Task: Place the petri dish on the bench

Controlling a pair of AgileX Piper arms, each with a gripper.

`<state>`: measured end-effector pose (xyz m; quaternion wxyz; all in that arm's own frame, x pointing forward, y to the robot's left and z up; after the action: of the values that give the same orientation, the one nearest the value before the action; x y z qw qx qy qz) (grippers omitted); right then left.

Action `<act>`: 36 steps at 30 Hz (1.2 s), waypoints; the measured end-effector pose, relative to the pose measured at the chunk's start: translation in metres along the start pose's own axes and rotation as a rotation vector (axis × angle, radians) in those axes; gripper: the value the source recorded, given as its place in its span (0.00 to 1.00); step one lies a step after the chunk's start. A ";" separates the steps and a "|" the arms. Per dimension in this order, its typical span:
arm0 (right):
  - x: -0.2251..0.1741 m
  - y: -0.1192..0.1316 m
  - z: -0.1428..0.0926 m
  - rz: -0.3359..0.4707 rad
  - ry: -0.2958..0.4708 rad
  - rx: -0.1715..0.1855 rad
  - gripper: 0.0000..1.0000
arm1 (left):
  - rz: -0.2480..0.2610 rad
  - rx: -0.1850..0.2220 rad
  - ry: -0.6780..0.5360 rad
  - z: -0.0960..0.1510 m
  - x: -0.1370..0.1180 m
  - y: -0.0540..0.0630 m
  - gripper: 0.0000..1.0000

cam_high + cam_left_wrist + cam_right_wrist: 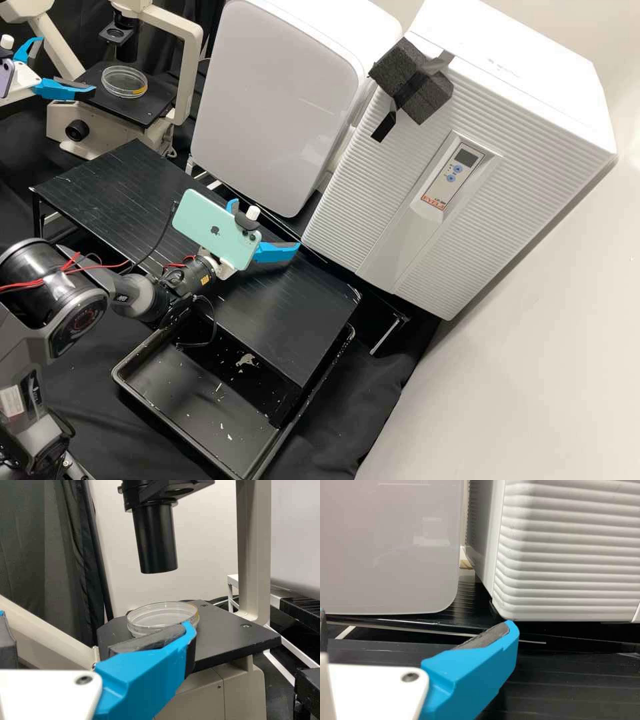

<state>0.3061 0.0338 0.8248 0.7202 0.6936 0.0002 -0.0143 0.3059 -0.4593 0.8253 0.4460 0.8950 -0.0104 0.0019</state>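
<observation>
1. The petri dish [125,81] rests flat on the black stage [150,110] of the microscope [195,73], beneath its dark lens tube [157,542], with a yellow patch at its edge.
2. The left gripper [68,66] is beside the stage, its fingers apart, one tip near the dish; whether they touch, I cannot tell.
3. The right gripper [266,223] is above the black bench [100,187], its fingers apart with nothing between them. A mint-green phone [200,220] is mounted behind them.
4. Two white cabinets stand behind the bench, and a black tray [200,420] lies partly under it.
</observation>
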 end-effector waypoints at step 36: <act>0.000 0.000 0.000 0.000 0.000 0.000 1.00 | -0.048 -0.062 -0.179 0.017 0.066 -0.013 1.00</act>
<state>0.3061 0.0338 0.8248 0.7202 0.6936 0.0002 -0.0143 0.3716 -0.4658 0.8054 0.4708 0.8772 -0.0287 -0.0894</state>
